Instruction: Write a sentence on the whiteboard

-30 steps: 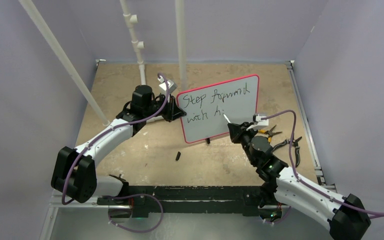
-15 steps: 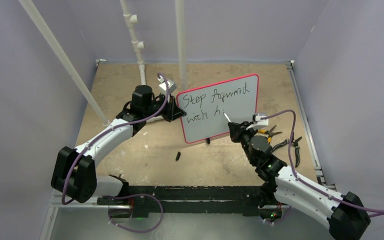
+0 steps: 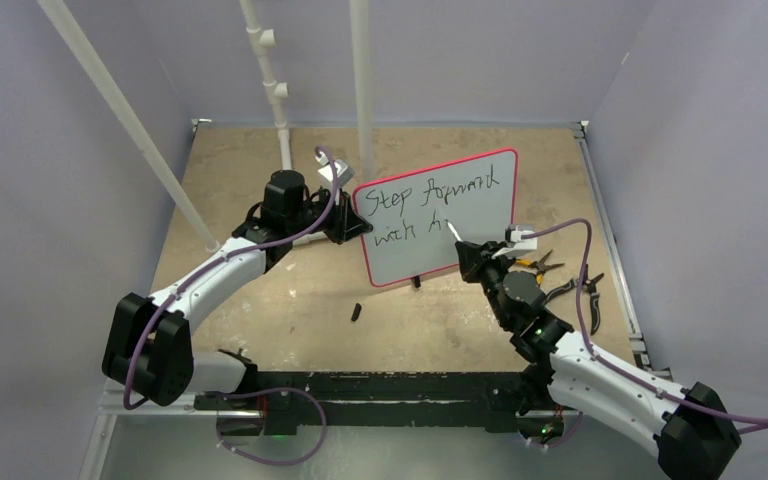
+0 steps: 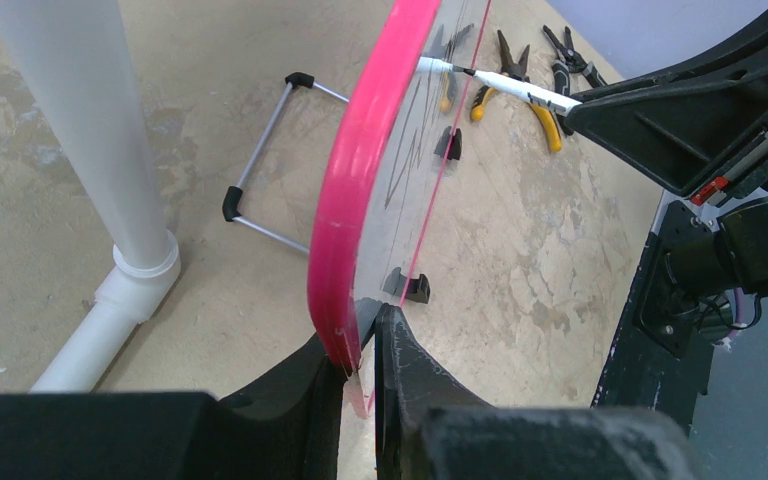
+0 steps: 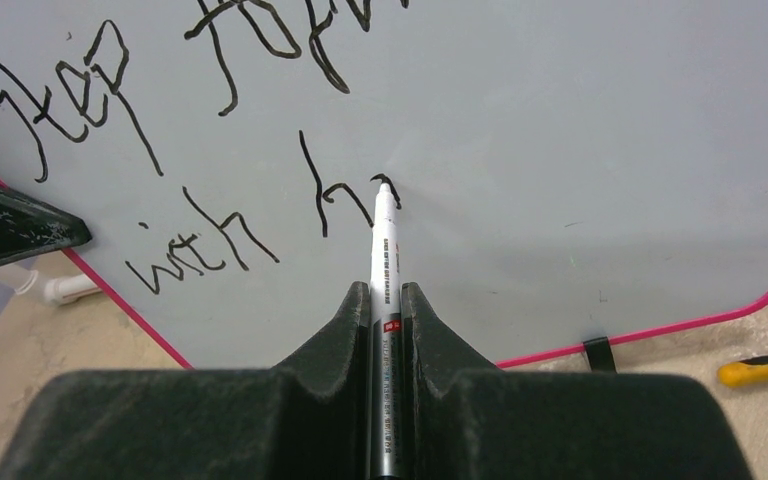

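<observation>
The whiteboard [image 3: 465,225] stands upright mid-table, white with a pink-red frame [image 4: 345,240]. My left gripper [image 3: 358,228] is shut on the board's left edge, its jaws pinching the frame [image 4: 360,340]. My right gripper [image 5: 385,300] is shut on a white marker [image 5: 384,240] whose tip touches the board [image 5: 560,150] just right of the "h". The sentence [image 5: 150,140] reads "Step forward" on the top line and "with h" below, with a short fresh curl starting at the tip. In the top view the marker [image 3: 453,233] meets the board near its middle, with my right gripper [image 3: 468,256] just below it.
Pliers with yellow and black handles [image 3: 560,278] lie right of the board. A small black marker cap [image 3: 356,313] lies on the table in front. White pipe posts [image 3: 282,110] stand behind the board, and a wire stand [image 4: 260,180] lies behind it.
The marker tip has shifted slightly right and up from the "h", leaving a small new stroke. The left arm and board have not moved.
</observation>
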Robot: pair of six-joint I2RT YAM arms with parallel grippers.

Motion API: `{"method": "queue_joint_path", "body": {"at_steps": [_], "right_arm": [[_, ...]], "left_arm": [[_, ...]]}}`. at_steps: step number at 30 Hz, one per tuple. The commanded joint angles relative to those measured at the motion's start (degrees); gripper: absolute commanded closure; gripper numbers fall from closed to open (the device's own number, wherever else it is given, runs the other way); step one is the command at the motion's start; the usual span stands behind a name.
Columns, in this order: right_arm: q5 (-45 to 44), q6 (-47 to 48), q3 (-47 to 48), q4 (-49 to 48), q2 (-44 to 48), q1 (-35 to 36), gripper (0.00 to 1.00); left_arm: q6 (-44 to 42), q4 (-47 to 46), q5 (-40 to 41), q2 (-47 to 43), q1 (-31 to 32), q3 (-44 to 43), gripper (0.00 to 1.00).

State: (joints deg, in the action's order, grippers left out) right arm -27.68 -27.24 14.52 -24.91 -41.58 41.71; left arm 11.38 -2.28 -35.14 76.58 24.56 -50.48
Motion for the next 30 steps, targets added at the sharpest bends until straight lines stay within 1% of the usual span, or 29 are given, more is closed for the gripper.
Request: {"method": "queue_joint_path", "body": {"at_steps": [1, 18, 30], "right_arm": [[0.76, 1.14, 1.82, -2.5, -0.96, 0.03, 1.0], [3.32, 0.09, 0.12, -1.47, -0.68, -0.01, 1.0], [1.64, -2.99, -0.35, 2.08, -0.08, 0.03, 1.0]], "left_arm": [[-0.57, 4.24, 2.4, 0.77, 0.76, 0.29, 1.0], [-0.5, 4.17, 2.27, 0.77, 0.76, 0.29, 1.0], [-0.43, 4.06, 2.18, 0.77, 0.76, 0.26, 1.0]]}}
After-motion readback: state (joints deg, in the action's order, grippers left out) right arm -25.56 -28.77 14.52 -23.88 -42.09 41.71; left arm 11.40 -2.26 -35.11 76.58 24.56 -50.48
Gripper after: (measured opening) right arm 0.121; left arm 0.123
